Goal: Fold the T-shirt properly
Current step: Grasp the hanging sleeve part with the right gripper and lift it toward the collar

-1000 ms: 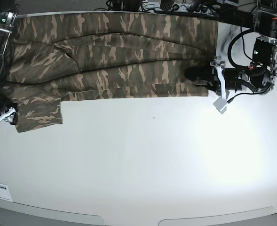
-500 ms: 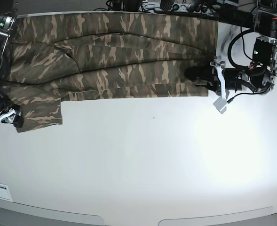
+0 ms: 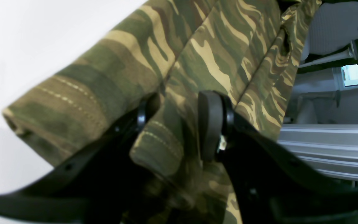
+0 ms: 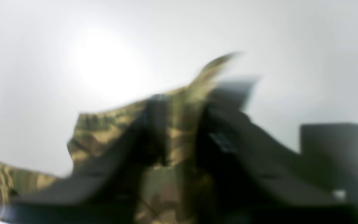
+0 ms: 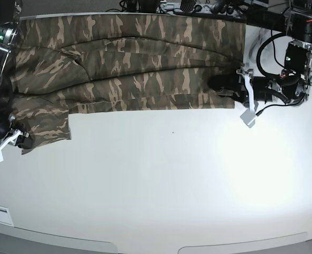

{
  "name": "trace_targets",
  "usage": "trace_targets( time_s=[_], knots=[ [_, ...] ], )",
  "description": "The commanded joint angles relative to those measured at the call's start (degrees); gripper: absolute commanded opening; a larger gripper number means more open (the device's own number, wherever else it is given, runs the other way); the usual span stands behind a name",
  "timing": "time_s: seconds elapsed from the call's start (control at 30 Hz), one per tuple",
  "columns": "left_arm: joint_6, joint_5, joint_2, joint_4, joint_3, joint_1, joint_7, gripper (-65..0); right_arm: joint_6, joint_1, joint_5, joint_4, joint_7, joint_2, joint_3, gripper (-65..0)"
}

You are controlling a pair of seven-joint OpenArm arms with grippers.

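The left gripper (image 3: pixel 179 124) had its black jaws set on either side of a stitched hem fold of the large camouflage-print cloth T-shirt (image 3: pixel 204 62), olive green, brown and tan. The jaws stood narrowly apart with the bunched hem filling the gap, so the grip was clenched on the cloth. In the base view this gripper (image 5: pixel 225 84) sat at the shirt's right-hand edge, well above the white counter (image 5: pixel 171 185).

The right gripper (image 4: pixel 179 124) was recorded in heavy motion blur. Camouflage cloth (image 4: pixel 179 102) stood up between its two dark jaws and rose to a peak above them, the jaws closed in on it from both sides; the grasp appeared to be on the T-shirt. In the base view this gripper (image 5: pixel 19 138) was at the lower left corner of the garment, at the sleeve end.

The T-shirt (image 5: pixel 134 58) lay stretched lengthwise along the far edge of the counter, spanning from one arm to the other, with long lengthwise folds across its body. The sleeve portion at the left hung lower than the rest toward the near side. No containers were in view.
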Motion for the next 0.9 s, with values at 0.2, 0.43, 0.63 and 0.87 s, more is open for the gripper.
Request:
trace_targets(
  time_s=[0.2,0.43,0.63,0.87],
  knots=[
    [-0.3,0.4,-1.1,0.4,-0.4,-0.5,0.2,-41.3,0.3,2.2,9.0,0.9,-4.2,2.3,0.3,-65.0],
    [-0.3,0.4,-1.1,0.4,-0.4,-1.4,0.3,-41.3,0.3,0.7,24.4,2.6,-16.0,5.9,0.3,-65.0],
    [-0.3,0.4,-1.1,0.4,-0.4,-1.5,0.2,-41.3,0.3,-7.0,35.2,14.8,-29.2,8.5,0.3,-65.0],
    [-0.3,0.2,-1.1,0.4,-0.4,-1.4,0.3,-41.3,0.3,-17.5,35.2,30.5,-31.7,10.3,0.3,-65.0]
  ],
)
